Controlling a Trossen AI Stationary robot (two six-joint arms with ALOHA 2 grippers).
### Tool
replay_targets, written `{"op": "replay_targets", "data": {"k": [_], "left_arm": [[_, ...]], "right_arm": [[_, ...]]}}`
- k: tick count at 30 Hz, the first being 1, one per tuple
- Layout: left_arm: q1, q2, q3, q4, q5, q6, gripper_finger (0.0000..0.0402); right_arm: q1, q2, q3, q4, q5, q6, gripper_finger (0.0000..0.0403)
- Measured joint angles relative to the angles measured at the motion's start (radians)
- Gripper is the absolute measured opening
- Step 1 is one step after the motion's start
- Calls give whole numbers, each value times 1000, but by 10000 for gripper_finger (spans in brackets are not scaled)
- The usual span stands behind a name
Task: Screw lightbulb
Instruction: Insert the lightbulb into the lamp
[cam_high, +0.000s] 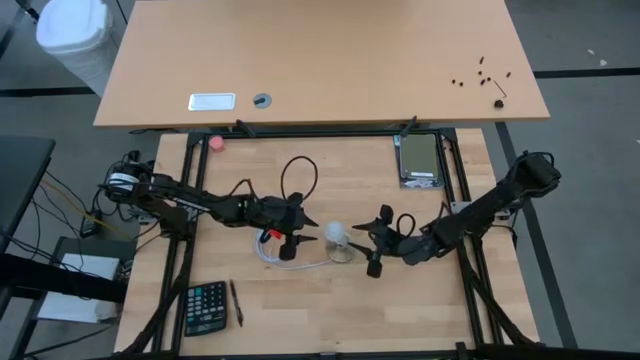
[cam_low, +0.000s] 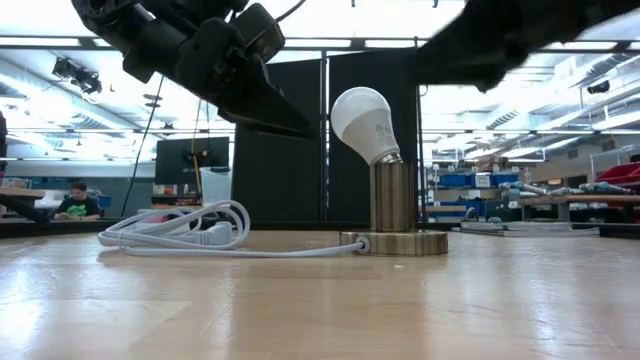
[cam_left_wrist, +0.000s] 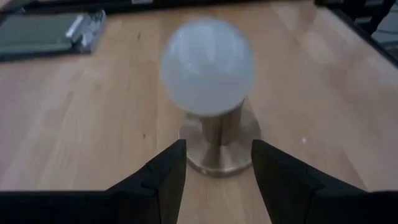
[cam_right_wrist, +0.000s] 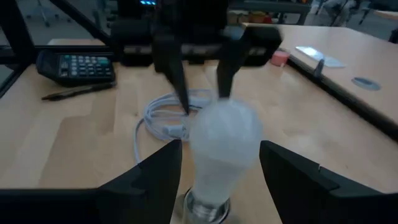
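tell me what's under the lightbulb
The lightbulb sits tilted in a brass socket stand on the table. Its screw base is hidden inside the socket.

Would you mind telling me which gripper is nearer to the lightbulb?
About level, the right perhaps slightly nearer. The lightbulb sits tilted in the brass socket base. The right gripper and the left gripper flank it, both open.
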Motion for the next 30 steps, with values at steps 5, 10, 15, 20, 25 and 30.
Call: {"op": "replay_targets", "data": {"k": [5, 10, 15, 20, 25, 30], "left_arm": [[0, 41, -1, 32, 5, -24, 188], [-2, 119, -1, 113, 7, -42, 188], [-2, 176, -1, 194, 6, -42, 188], [-2, 205, -1, 222, 6, -41, 188], [-2, 206, -1, 220, 3, -37, 188], [0, 206, -1, 201, 3, -36, 188]], "right_arm": [[-54, -11, 125, -152, -100, 2, 227], [-105, 30, 240, -306, -178, 1, 227], [-146, 44, 333, -424, -231, -4, 232], [-185, 44, 392, -498, -321, -30, 257], [-237, 78, 417, -528, -439, -25, 304], [-285, 155, 506, -610, -525, -44, 356]]}}
